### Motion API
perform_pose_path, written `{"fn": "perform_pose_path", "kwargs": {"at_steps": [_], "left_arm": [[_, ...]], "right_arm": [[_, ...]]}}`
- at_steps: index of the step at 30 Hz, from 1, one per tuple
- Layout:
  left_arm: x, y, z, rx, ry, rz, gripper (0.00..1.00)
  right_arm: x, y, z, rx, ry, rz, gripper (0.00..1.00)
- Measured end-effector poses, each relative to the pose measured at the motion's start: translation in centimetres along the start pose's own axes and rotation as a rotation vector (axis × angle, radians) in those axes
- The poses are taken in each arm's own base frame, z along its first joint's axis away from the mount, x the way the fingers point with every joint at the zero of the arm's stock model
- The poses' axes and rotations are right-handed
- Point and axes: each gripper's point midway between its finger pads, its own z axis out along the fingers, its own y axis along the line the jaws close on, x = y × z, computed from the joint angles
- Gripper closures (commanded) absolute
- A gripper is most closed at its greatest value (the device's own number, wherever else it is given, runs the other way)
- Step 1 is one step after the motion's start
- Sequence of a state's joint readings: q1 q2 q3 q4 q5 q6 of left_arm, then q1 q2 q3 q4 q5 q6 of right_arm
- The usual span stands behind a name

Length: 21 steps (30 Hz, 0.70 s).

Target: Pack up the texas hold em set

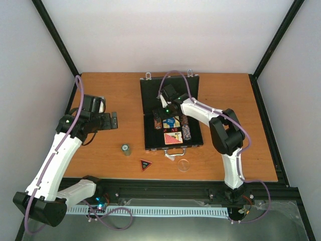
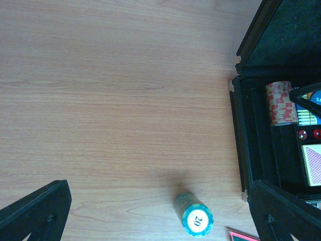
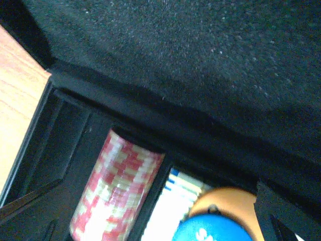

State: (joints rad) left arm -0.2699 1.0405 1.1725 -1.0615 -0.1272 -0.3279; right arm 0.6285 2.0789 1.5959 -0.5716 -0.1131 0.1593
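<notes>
The black briefcase lies open mid-table with its lid raised at the back. Its tray holds a red chip stack in the left slot, a dark stack in the right slot, a blue deck, a red-backed deck and red dice. A blue round button lies by the blue deck. My right gripper hangs open just above the red stack. My left gripper is open and empty over bare table. A green chip stack marked 20 stands left of the case.
A red triangular piece and a clear round lid lie near the table's front edge. The case's silver handle points at them. Black frame posts stand at the back corners, and a rail runs along the front.
</notes>
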Motion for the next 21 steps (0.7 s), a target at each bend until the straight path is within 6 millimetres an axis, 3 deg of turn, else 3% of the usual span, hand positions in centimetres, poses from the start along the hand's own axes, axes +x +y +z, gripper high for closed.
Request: {"fn": "perform_pose_path", "kwargs": {"at_steps": [4, 8, 12, 16, 20, 21], "left_arm": [[0.0, 0.0, -0.1, 0.001, -0.005, -0.001, 0.0], [-0.1, 0.1, -0.1, -0.002, -0.006, -0.001, 0.0], [0.0, 0.0, 0.0, -0.002, -0.003, -0.008, 0.0], [-0.5, -0.1, -0.4, 0.002, -0.015, -0.018, 0.0], [-1.7, -0.2, -1.4, 0.01, -0.054, -0.025, 0.0], [-2.0, -0.2, -1.7, 0.011, -0.064, -0.029, 0.0]], "right_arm": [[-0.5, 0.2, -2.6, 0.008, -0.015, -0.003, 0.0], [-1.6, 0.7, -6.9, 0.027, -0.074, -0.014, 0.0], [-1.5, 2.6, -10.6, 0.041, -0.108, -0.055, 0.0], [2.7, 7.9, -11.6, 0.012, -0.043, -0.17, 0.0], [9.3, 13.0, -10.6, -0.026, 0.098, -0.298, 0.0], [11.7, 14.3, -10.5, -0.033, 0.151, -0.341, 0.0]]}}
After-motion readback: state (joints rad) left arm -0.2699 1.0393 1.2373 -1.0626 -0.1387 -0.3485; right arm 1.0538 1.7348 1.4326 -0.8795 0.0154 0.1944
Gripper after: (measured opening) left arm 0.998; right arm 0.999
